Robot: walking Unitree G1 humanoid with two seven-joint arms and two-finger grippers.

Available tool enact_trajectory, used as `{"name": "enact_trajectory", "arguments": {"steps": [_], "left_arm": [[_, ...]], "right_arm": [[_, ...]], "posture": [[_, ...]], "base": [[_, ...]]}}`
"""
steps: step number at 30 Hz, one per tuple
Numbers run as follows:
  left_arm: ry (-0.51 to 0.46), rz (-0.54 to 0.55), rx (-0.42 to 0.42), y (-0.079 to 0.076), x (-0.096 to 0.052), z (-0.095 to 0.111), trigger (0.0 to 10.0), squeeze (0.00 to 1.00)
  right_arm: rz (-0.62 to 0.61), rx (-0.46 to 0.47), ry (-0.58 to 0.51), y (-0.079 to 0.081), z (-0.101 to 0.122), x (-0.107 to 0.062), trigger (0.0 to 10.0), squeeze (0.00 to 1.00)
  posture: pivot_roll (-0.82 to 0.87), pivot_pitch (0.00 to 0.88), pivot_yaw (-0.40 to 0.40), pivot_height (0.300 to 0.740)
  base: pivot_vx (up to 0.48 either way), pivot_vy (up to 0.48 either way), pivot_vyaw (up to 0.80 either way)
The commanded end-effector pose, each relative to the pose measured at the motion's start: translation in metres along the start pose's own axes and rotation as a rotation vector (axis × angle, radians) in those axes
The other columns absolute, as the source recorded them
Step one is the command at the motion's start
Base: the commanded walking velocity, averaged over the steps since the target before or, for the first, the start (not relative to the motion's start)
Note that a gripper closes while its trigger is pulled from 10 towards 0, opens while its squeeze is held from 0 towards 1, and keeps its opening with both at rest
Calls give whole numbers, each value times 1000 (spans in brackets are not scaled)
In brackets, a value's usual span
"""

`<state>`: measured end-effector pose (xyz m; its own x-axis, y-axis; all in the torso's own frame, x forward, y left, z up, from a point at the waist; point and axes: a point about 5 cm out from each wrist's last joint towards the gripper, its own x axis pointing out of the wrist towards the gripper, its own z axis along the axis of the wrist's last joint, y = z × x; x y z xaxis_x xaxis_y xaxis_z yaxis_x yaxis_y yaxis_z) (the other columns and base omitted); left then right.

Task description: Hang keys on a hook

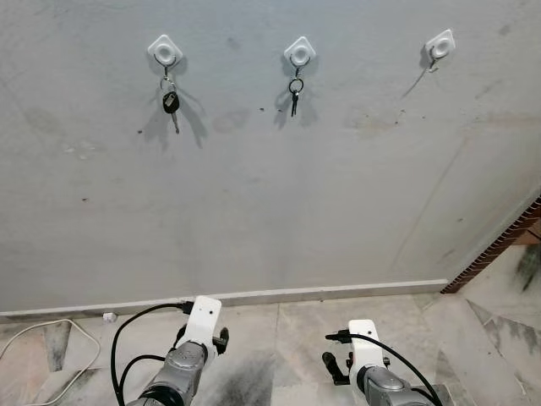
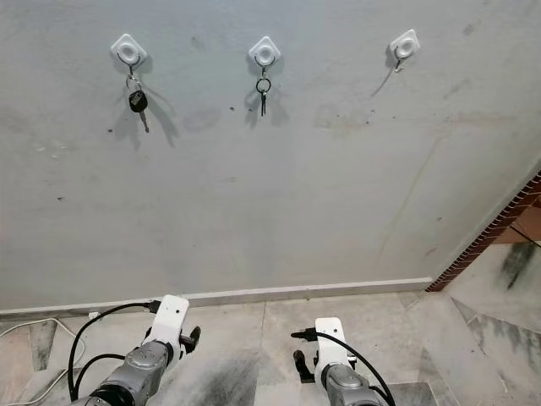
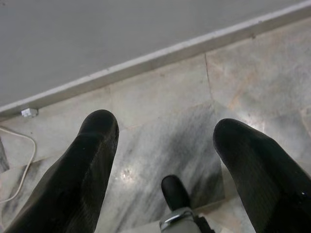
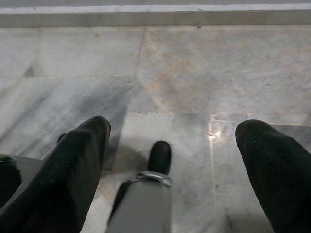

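Observation:
Three white hooks sit in a row high on the grey wall. From the left hook (image 1: 165,51) hangs a black-headed car key (image 1: 171,103). The middle hook (image 1: 299,52) carries a ring with small dark keys (image 1: 294,95). The right hook (image 1: 439,44) is bare. Both arms hang low in front of the wall, the left arm (image 1: 199,338) and the right arm (image 1: 365,351). My left gripper (image 3: 165,131) is open over the marble floor with nothing between its fingers. My right gripper (image 4: 177,131) is open too, holding nothing.
A white skirting strip (image 1: 296,296) runs along the foot of the wall. A white cable (image 1: 42,338) loops on the floor at the left. A brick edge (image 1: 499,245) slants down at the right. The floor is grey-veined marble (image 4: 194,73).

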<state>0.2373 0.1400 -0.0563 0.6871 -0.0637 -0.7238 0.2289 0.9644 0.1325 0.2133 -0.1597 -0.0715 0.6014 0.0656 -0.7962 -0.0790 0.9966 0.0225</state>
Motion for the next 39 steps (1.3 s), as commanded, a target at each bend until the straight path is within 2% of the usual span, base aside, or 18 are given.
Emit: {"name": "enact_trajectory", "arguments": {"steps": [1, 5, 8, 13, 19, 32, 39], "left_arm": [[73, -35, 47, -2, -3, -17, 10000, 0], [110, -99, 59, -5, -5, -25, 10000, 0], [141, -62, 102, 3, -8, -38, 10000, 0], [191, -72, 85, -1, -12, -51, 10000, 0], [197, -78, 90, -11, -11, -49, 10000, 0], [177, -94, 100, -37, -7, -32, 10000, 0], [185, -88, 100, -28, -8, -37, 10000, 0]], "right_arm": [[-13, 2, 14, -3, -4, -1, 10000, 0], [-16, -4, 23, -5, -7, -1, 10000, 0], [-12, -26, 27, -5, -8, -2, 10000, 0], [-8, -41, 39, -5, -12, -2, 10000, 0], [-13, -58, 58, -7, -18, -3, 10000, 0], [-17, -71, 69, -9, -22, -4, 10000, 0], [-17, -76, 71, -9, -22, -4, 10000, 0]], "posture": [[-50, 46, 15, 740], [-47, 48, 12, 740], [-42, 49, 10, 740], [-33, 50, 8, 740], [-29, 51, 6, 740], [-26, 53, 7, 740], [-27, 54, 5, 740]], "base": [[0, 0, -763], [0, 0, -763], [0, 0, -158], [0, 0, 0], [-175, 0, 0], [-274, 0, 0], [-289, 0, 0]]}}
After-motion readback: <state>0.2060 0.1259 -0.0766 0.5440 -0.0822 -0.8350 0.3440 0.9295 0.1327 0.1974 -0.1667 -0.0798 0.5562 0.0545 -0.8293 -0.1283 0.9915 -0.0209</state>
